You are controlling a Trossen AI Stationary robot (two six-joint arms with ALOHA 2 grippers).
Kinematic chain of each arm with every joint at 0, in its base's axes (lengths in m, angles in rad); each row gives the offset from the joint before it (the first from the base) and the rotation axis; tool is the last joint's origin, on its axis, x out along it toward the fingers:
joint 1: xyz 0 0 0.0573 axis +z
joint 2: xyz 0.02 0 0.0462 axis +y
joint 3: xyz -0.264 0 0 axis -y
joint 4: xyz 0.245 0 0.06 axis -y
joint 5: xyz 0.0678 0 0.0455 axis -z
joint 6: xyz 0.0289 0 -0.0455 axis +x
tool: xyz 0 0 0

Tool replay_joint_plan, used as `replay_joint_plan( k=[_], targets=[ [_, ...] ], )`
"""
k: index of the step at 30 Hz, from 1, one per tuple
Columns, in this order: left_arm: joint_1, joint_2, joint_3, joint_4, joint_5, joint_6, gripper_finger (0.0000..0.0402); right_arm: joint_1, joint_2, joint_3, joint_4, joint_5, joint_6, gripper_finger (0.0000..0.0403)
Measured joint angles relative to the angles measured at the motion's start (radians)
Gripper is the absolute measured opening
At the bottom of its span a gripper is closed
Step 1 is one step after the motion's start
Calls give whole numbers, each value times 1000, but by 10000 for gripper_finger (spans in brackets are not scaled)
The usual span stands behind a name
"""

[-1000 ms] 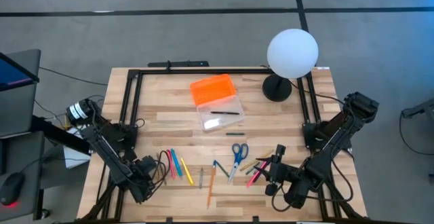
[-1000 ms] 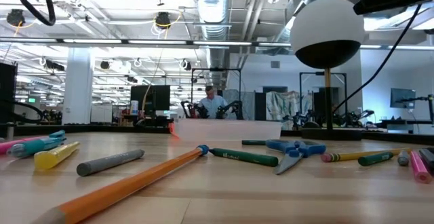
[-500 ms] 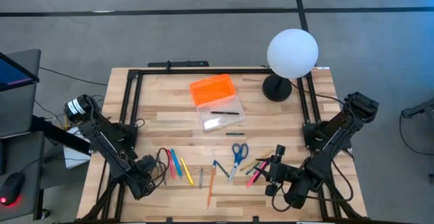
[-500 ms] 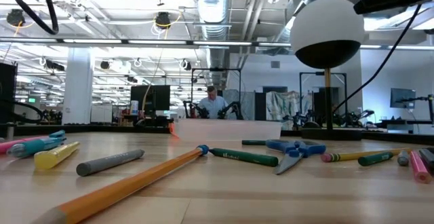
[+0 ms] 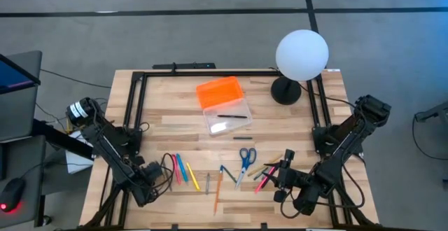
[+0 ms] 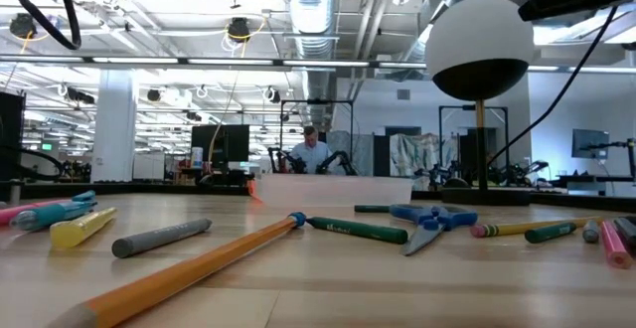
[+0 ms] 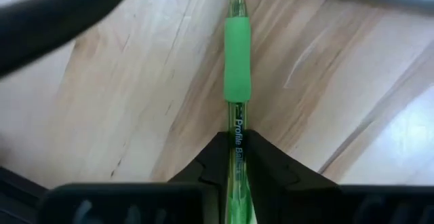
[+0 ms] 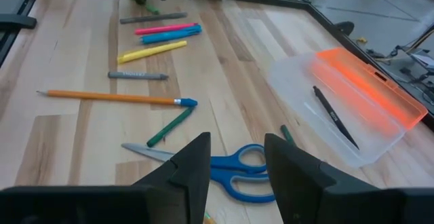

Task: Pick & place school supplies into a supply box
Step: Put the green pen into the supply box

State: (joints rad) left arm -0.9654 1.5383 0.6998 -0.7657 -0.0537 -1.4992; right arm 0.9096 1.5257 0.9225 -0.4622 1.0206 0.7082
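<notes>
My left gripper (image 5: 154, 180) is near the table's front left corner, shut on a green pen (image 7: 237, 68). My right gripper (image 8: 237, 157) is open and empty, well above the front right, next to the blue-handled scissors (image 5: 246, 159). The supply box (image 5: 225, 116) is a clear case with its orange lid (image 5: 218, 91) laid open. It rests on the table's middle with a black pen (image 8: 334, 118) in it. Pink, blue and yellow pens (image 5: 180, 168), a grey marker (image 5: 207, 182) and an orange pencil (image 5: 218, 189) lie flat along the front. My left gripper pinches the green pen's clear printed barrel (image 7: 237, 137) between its two fingers, just behind the green rubber grip (image 7: 237, 60). The pen lies level across the fingers and sticks out from between them. I cannot tell whether it is clear of the wood.
A white globe lamp (image 5: 301, 54) on a black foot stands at the far right. A black frame (image 5: 136, 105) runs along the table's edges. More green and pink pens (image 5: 264, 176) lie by my right gripper, and a dark pen (image 5: 242, 138) lies near the box.
My left arm has shifted a little toward the table's left edge. Nothing else has moved.
</notes>
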Motion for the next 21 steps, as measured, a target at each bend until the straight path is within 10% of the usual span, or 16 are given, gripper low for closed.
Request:
replay_joint_plan(
  k=[21],
  targets=[
    [60, 8, 109, -188, -152, 231, 18, 0, 0, 0, -1, 0, -1, 134]
  ],
)
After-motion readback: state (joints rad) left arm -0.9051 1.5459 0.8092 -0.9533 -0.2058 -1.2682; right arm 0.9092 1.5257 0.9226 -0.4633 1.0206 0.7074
